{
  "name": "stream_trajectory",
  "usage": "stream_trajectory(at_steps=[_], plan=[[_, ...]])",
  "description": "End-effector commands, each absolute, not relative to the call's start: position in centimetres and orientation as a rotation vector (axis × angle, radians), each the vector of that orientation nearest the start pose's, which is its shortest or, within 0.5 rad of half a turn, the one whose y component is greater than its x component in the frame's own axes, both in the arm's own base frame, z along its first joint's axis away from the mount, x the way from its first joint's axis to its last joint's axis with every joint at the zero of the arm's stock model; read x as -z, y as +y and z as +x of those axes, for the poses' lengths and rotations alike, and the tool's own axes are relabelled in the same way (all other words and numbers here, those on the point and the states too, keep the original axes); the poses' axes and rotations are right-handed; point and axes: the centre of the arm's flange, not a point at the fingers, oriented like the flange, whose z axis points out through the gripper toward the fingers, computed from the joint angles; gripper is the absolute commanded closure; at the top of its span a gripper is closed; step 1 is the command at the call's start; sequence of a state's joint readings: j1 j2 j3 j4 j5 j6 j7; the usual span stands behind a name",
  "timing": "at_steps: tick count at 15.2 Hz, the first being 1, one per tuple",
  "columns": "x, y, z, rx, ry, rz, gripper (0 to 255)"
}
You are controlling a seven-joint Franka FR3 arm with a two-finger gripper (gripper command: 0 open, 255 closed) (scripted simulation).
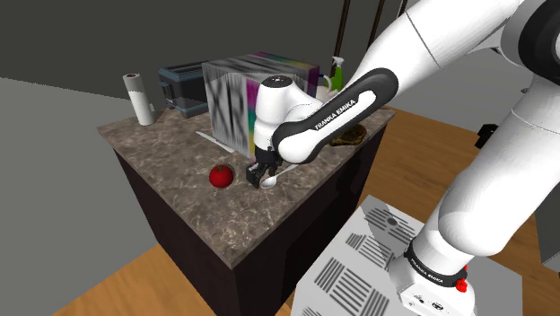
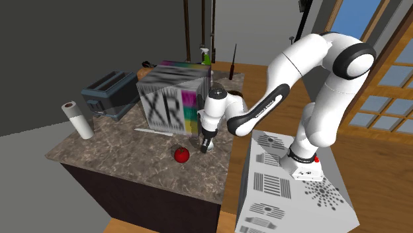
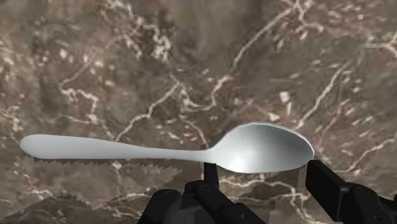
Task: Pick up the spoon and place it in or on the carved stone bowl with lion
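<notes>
A pale grey spoon hangs just over the brown marbled counter, its shadow offset on the stone below. My black gripper is shut on the spoon's bowl, one finger against each side, with the handle sticking out sideways. In the shoulder view the gripper stands near the counter's front edge with the spoon at its tips, right of a red tomato. The same gripper appears in the second exterior view. An olive-brown bowl sits further back, partly hidden by my forearm.
A big box marked XR stands just behind the gripper. A dark toaster, a paper towel roll and a green spray bottle line the back. The counter edge drops to a wooden floor.
</notes>
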State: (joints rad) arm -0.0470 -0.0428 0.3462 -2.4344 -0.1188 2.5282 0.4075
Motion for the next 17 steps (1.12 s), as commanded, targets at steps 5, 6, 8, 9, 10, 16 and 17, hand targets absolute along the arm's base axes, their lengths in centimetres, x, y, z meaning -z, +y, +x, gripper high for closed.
stream_trajectory(at_steps=[5,6,8,9,10,16,17], plan=[[-33.2,14.6,47.1,0.247,0.024,-3.170,255],[-33.2,14.6,47.1,0.247,0.024,-3.170,255],[-33.2,14.6,47.1,0.247,0.024,-3.169,255],[-33.7,14.6,47.1,0.247,0.024,-3.169,255],[-34.3,14.6,47.1,0.247,0.024,-3.169,255],[-37.4,14.6,47.1,0.247,0.024,-3.169,255],[-38.0,14.6,47.1,0.247,0.024,-3.169,255]])
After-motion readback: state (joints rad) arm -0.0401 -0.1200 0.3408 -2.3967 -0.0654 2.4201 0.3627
